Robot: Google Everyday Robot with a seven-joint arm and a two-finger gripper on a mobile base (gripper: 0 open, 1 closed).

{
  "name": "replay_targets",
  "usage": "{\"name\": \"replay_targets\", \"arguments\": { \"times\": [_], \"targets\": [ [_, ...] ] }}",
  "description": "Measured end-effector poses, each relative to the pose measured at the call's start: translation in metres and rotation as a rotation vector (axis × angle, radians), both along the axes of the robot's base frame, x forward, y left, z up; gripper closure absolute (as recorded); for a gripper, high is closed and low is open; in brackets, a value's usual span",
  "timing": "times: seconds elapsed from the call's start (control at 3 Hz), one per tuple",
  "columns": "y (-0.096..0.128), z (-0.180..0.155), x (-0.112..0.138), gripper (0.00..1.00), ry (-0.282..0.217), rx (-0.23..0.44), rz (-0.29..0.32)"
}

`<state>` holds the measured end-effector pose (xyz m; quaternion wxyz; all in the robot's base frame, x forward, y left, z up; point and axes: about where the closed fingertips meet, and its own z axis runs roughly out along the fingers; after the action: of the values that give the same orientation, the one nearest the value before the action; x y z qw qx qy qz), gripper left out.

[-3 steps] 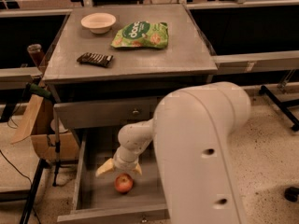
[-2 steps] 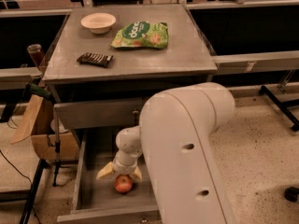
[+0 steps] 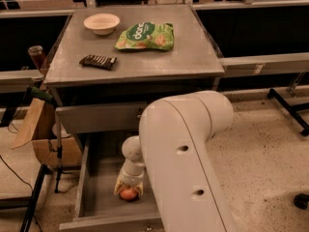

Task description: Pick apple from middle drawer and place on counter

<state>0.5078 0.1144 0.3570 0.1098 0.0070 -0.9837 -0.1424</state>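
Pincer (image 3: 129,191) down inside the open middle drawer (image 3: 96,187), its 2 fingers closing on either side of the apple (image 3: 128,195) — fruit low at the drawer floor, toward the front panel. White arm (image 3: 178,158) looms above. Up on the tabletop (image 3: 188,62) — white bowl (image 3: 101,23), green snack bag (image 3: 145,36), dark wrapped bar (image 3: 98,61).

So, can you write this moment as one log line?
gripper: in middle drawer, at apple | apple: inside drawer | counter: no apple yet
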Motion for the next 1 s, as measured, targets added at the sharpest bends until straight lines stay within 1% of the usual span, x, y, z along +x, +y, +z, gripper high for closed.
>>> {"name": "replay_targets", "arguments": {
  "times": [0.33, 0.67, 1.0],
  "targets": [
    [0.000, 0.001, 0.000, 0.64, 0.002, 0.000, -0.001],
    [-0.012, 0.006, 0.002, 0.87, 0.015, 0.007, -0.002],
    [-0.038, 0.028, -0.001, 1.00, 0.014, 0.023, 0.005]
  ]
}}
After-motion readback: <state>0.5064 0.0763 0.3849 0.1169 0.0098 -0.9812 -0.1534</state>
